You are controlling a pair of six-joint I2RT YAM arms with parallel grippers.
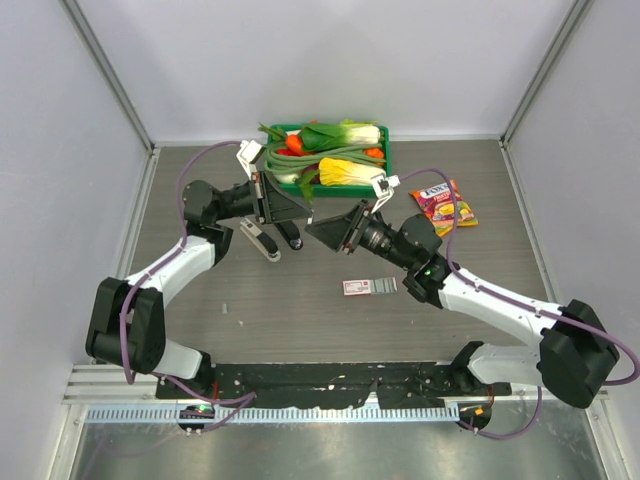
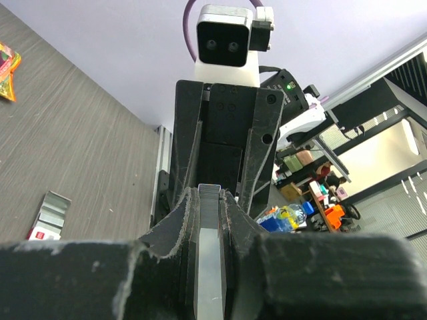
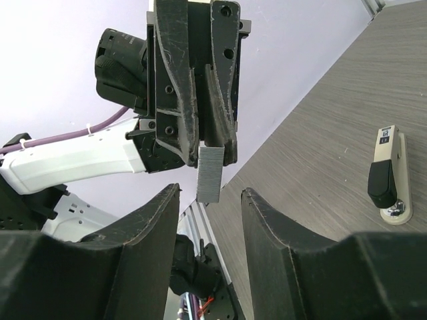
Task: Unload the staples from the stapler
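— What kind of place is this?

— A grey wood-grain table (image 1: 300, 340) is filling the floor of a small cell. Plain white walls (image 1: 300, 60) are closing it in on three sides, with metal frame posts running up the corners. A green basket (image 1: 386, 160) of vegetables is sitting at the far edge. A bright snack packet (image 1: 443, 206) is lying to its right. A small pink-and-white box (image 1: 356, 288) is resting near the middle of the table.

— And the stapler?

— The stapler (image 1: 262, 241) is lying on the table left of centre, under the left arm's wrist. Neither gripper is touching it.

— How are the arms standing?

— Both are reaching in over the middle of the table and facing one another, with their wrists raised off the surface. The left arm is bending its elbow out toward the left wall and stretching across. The right arm is coming in from the near right corner.

— What are the grippers doing?

— The left gripper (image 3: 212, 143) is pinching the staples (image 3: 209, 175), a short silver-grey strip, between tightly pressed fingers. The strip is sticking out past the fingertips, up in the air. The right gripper (image 1: 315, 228) is closing its half-open fingers (image 3: 133, 253). The strip is hanging just in front of that gap and, in the right wrist view, is touching neither finger.
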